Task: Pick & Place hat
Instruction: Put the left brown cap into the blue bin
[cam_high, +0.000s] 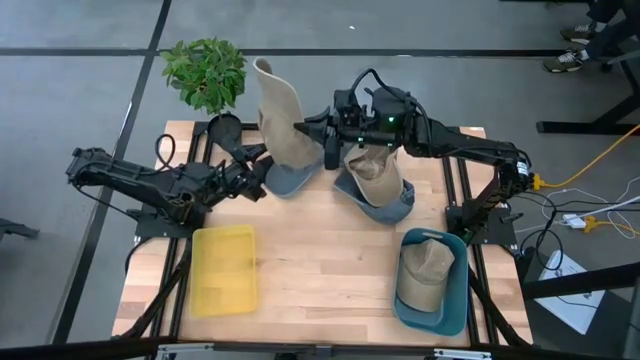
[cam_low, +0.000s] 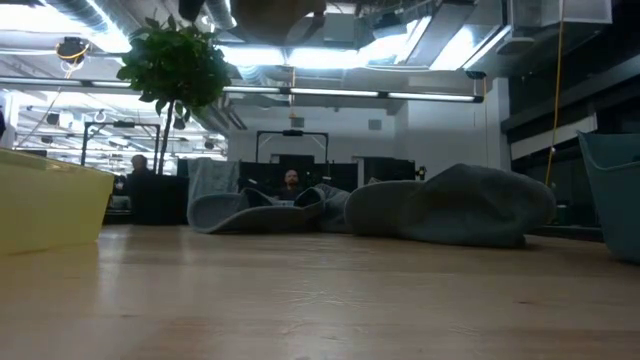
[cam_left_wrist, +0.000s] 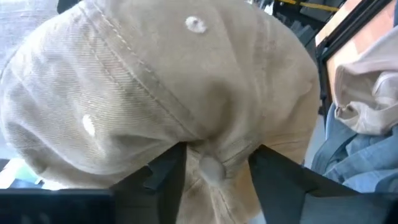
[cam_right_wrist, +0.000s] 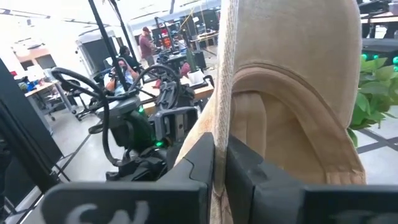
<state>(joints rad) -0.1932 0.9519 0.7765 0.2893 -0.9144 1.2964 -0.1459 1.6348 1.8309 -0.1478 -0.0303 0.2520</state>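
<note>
Both grippers on one tan hat at the upper centre of the high view.

Wooden table (cam_high: 320, 260) fills the lower frame. Teal bin (cam_high: 455, 300), lower right, holds a tan cap (cam_high: 425, 270); yellow tray (cam_high: 224, 268) lies lower left. Potted plant (cam_high: 205, 70) stands upper left. The tan hat (cam_high: 282, 125) is held up, a hat with a grey brim (cam_high: 290, 180) lying below it; another hat (cam_high: 375, 185) lies on the table just right of it. Right gripper (cam_high: 322, 128) has its fingers pressed together, pinching the hat's fabric edge. Left gripper (cam_high: 262, 170) reaches in from the left, fingers (cam_left_wrist: 168, 177) spread either side of the crown fabric, touching it.
</note>
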